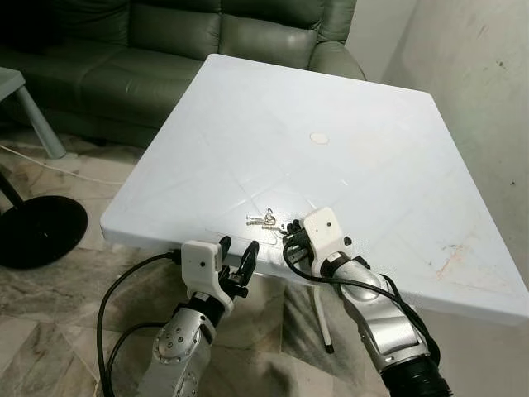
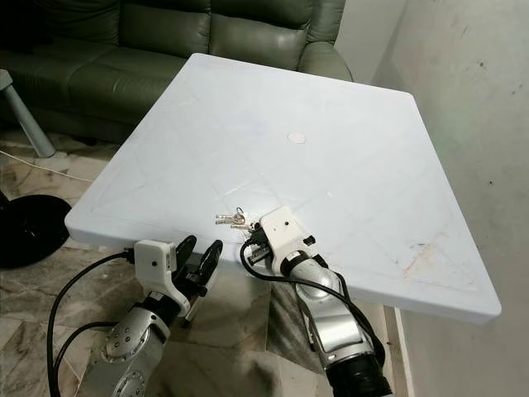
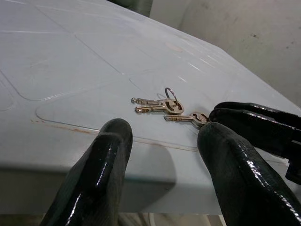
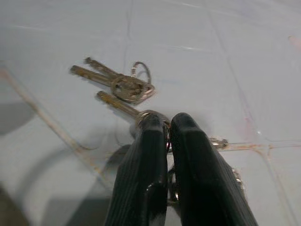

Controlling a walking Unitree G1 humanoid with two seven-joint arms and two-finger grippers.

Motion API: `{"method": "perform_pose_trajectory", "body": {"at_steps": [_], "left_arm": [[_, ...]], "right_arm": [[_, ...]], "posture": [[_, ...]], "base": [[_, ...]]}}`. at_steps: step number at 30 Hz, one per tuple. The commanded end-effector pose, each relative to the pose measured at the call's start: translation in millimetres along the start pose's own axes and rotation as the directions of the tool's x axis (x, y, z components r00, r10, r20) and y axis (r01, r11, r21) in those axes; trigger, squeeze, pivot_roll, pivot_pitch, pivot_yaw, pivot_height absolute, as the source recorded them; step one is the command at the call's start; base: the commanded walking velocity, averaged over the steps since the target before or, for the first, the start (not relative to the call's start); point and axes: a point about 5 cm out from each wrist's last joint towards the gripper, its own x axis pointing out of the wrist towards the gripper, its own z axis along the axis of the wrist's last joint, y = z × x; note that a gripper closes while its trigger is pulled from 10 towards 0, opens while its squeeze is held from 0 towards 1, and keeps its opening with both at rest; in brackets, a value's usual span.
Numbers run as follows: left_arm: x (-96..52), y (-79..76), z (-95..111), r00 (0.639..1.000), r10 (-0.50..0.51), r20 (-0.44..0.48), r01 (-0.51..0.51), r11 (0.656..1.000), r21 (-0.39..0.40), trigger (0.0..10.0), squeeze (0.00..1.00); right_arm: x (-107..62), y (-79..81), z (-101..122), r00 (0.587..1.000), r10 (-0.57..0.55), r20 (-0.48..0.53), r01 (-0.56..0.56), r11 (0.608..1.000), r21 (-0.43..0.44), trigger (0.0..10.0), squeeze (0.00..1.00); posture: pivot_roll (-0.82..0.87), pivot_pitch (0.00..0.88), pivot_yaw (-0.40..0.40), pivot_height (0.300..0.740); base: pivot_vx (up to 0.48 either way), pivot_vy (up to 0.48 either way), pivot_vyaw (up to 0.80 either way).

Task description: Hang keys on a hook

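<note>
My right pincer (image 4: pixel 167 129) closed on the nearest of the keys (image 4: pixel 123 84), a light, slippery bunch near the desk (image 1: pixel 372 149) edge; my left pincer (image 1: pixel 237 252) waited open at the edge.

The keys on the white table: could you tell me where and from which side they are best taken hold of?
The keys lie flat near the table's front edge, blades fanned toward the robot's left, one ring standing up. Probably grip the broad heads by the ring, coming low from the front edge on the right side, since flat blades offer little to pinch. The right tool is already closed there; the left tool waits open at the edge.
</note>
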Motion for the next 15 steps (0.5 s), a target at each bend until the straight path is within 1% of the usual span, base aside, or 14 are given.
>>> {"method": "perform_pose_trajectory", "body": {"at_steps": [1, 2, 6, 13, 14, 15], "left_arm": [[3.0, -11.5, 1.8, 1.000, -0.022, 0.017, 0.023, 0.999, -0.028, 10.0, 0.00], [3.1, -11.6, 1.8, 1.000, -0.023, 0.017, 0.023, 0.999, -0.028, 10.0, 0.00], [3.0, -11.1, 2.2, 1.000, -0.024, 0.018, 0.024, 0.999, -0.027, 10.0, 0.00], [3.2, -10.9, 2.7, 0.999, -0.025, 0.019, 0.026, 0.999, -0.025, 10.0, 0.00], [3.4, -11.0, 2.8, 0.999, -0.026, 0.020, 0.026, 0.999, -0.025, 10.0, 0.00], [3.7, -11.3, 3.0, 0.999, -0.026, 0.020, 0.027, 0.999, -0.024, 10.0, 0.00]], "right_arm": [[-2.9, -2.5, -7.1, 1.000, 0.008, -0.024, -0.008, 1.000, 0.011, 10.0, 0.00], [-3.4, -3.7, -6.5, 1.000, -0.004, -0.019, 0.004, 1.000, -0.009, 10.0, 0.00], [-3.4, -2.7, -7.5, 1.000, 0.008, -0.025, -0.008, 1.000, 0.002, 10.0, 0.00], [-3.9, -2.3, -6.8, 1.000, -0.010, -0.010, 0.010, 1.000, 0.004, 10.0, 0.00], [-3.9, -2.6, -6.7, 1.000, -0.012, -0.010, 0.012, 1.000, 0.005, 6.9, 0.00], [-4.2, -3.4, -6.1, 1.000, -0.022, -0.005, 0.022, 1.000, 0.001, 4.5, 0.00]], "posture": [[0.21, 0.170, -0.143, 0.740], [0.21, 0.170, -0.143, 0.740], [0.21, 0.170, -0.140, 0.740], [0.21, 0.169, -0.138, 0.740], [0.21, 0.168, -0.138, 0.740], [0.21, 0.168, -0.138, 0.740]], "base": [[0.000, 0.000, 0.00], [0.000, 0.000, 0.00], [0.000, 0.000, 0.00], [0.000, 0.000, 0.00], [0.000, 0.000, 0.00], [0.000, 0.000, 0.00]]}}
